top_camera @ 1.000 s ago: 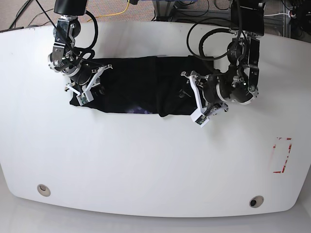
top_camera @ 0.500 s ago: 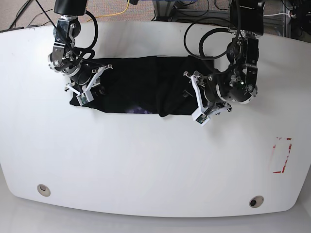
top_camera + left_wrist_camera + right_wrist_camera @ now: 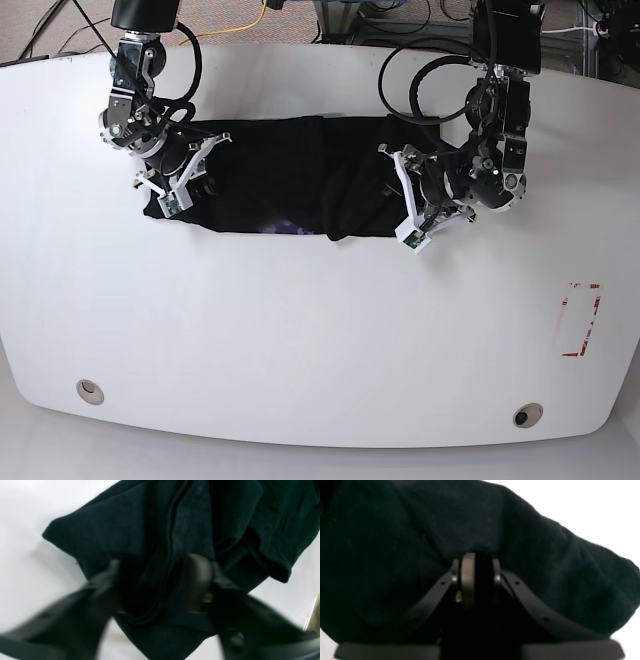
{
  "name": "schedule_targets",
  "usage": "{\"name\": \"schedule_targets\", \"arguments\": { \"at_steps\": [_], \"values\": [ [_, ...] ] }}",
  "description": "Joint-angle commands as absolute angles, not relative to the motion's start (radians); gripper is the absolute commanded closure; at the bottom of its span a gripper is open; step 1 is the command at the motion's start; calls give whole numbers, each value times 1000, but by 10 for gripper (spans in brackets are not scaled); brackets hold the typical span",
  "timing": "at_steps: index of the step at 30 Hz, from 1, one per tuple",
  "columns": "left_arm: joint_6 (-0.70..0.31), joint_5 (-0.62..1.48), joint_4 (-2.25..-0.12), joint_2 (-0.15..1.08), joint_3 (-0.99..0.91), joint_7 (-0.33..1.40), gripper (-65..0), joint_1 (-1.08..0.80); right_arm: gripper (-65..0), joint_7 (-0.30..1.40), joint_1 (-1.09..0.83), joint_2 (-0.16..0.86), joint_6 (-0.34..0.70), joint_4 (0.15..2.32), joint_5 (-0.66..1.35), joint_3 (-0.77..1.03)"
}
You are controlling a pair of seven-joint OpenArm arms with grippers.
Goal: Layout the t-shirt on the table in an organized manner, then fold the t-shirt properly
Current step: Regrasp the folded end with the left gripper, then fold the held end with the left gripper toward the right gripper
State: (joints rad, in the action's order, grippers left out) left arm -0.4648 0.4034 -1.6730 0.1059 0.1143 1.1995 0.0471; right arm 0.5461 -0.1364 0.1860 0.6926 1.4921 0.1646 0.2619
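On the table — black t-shirt, an end effector at each end.

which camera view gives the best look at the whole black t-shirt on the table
The base view: it alone shows the whole black cloth t-shirt, a long band on the glossy white table. The left wrist view shows only blurred black folds over white tabletop. The right wrist view shows only a close dark mound.

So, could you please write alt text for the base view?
A black t-shirt, folded into a long band, lies on a white table. The right end effector grips one end, the left end effector is at the other. A red tape rectangle marks the table's edge.
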Motion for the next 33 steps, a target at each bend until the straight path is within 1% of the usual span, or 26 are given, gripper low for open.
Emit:
{"name": "schedule_targets", "arguments": {
  "at_steps": [1,2,4,11,18,26,33],
  "values": [
    [-469,414,-1687,107,113,1182,-101,62,-81,590,-137,193,698,1495,140,262],
    [-469,414,-1687,107,113,1182,-49,62,-81,590,-137,193,698,1495,140,262],
    [-469,414,-1687,107,113,1181,0,62,-81,590,-137,193,698,1495,140,262],
    [-470,421,-1698,107,113,1181,0,62,-81,590,-137,193,698,1495,140,263],
    [-473,421,-1810,107,119,1182,0,18,-81,590,-139,193,698,1497,140,265],
    [-596,421,-1857,101,193,1184,0,-10,-81,590,-139,193,698,1497,140,265],
    [-639,421,-1856,54,277,1182,0,-12,-81,590,-140,194,698,1497,140,265]
  ]
}}
